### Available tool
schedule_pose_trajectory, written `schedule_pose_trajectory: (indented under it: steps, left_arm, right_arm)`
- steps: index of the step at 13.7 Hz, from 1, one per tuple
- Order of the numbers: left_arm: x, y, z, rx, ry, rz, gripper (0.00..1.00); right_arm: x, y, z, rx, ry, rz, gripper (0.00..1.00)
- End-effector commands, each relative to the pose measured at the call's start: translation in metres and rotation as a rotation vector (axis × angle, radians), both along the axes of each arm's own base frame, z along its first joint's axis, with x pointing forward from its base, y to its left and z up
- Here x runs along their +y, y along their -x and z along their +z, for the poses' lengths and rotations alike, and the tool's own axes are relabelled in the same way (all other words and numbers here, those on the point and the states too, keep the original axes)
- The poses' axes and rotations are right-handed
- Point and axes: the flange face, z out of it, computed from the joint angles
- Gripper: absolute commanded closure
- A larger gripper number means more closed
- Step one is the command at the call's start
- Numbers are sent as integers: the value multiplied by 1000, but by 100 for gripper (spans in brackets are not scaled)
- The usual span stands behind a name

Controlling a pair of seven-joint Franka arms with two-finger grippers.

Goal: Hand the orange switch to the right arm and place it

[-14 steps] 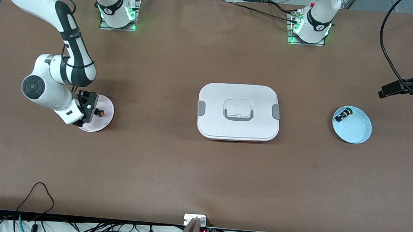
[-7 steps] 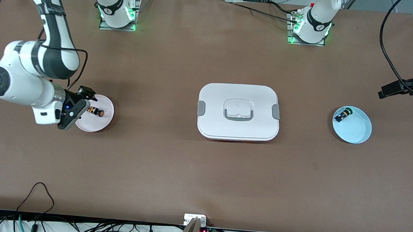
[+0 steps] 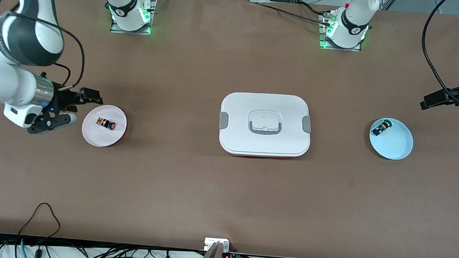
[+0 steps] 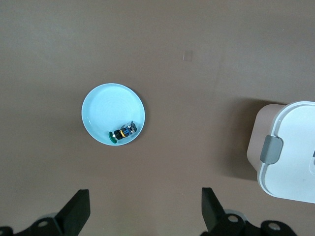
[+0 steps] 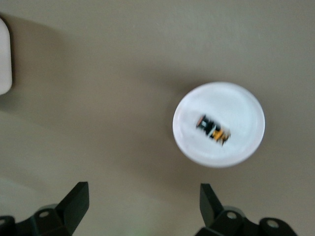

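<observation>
We see the brown table (image 3: 225, 192) bare along the edge nearest the front camera. Farther in, three things lie in a row across its middle.

At the right arm's end sits a white plate (image 3: 93, 136), and on it lies the orange switch (image 3: 106, 124) on its side, black body with orange parts and a round orange cap. Nothing touches it. The right wrist view shows the same white plate (image 5: 236, 147) with the orange switch (image 5: 214, 130) near its middle.

The right gripper (image 3: 67, 107) hangs over the table just beside that plate, toward the right arm's end, clear of its rim. Its jaws stand wide apart and hold nothing; we see both fingers (image 5: 74, 199) spread in the wrist view.

In the middle of the table rests a white lidded box (image 3: 265, 124) with grey side latches and a recessed handle on top, its lid shut.

At the left arm's end lies a light blue plate (image 3: 395, 147) holding a small switch with a green cap (image 3: 381, 127), close to the rim.

The left gripper (image 4: 145, 216) waits high over that end of the table, looking down on the light blue plate (image 4: 106, 108). Its jaws are spread wide and empty.
</observation>
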Motion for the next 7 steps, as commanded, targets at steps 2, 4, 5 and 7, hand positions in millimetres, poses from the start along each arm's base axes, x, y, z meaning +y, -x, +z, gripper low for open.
schedule_pose_trajectory:
  steps: [2, 4, 5, 7]
  left_arm:
    - [-1, -3, 5, -8, -14, -21, 0]
    - [-1, -3, 5, -8, -14, -21, 0]
    - [-1, -3, 5, -8, -14, -21, 0]
    - [-1, -3, 5, -8, -14, -21, 0]
  right_arm:
    - [21, 7, 62, 3, 199, -31, 0]
    - [-26, 9, 90, -57, 208, -107, 0]
    - [-64, 5, 93, -81, 205, -181, 0]
    - [-102, 3, 93, -103, 188, -257, 0]
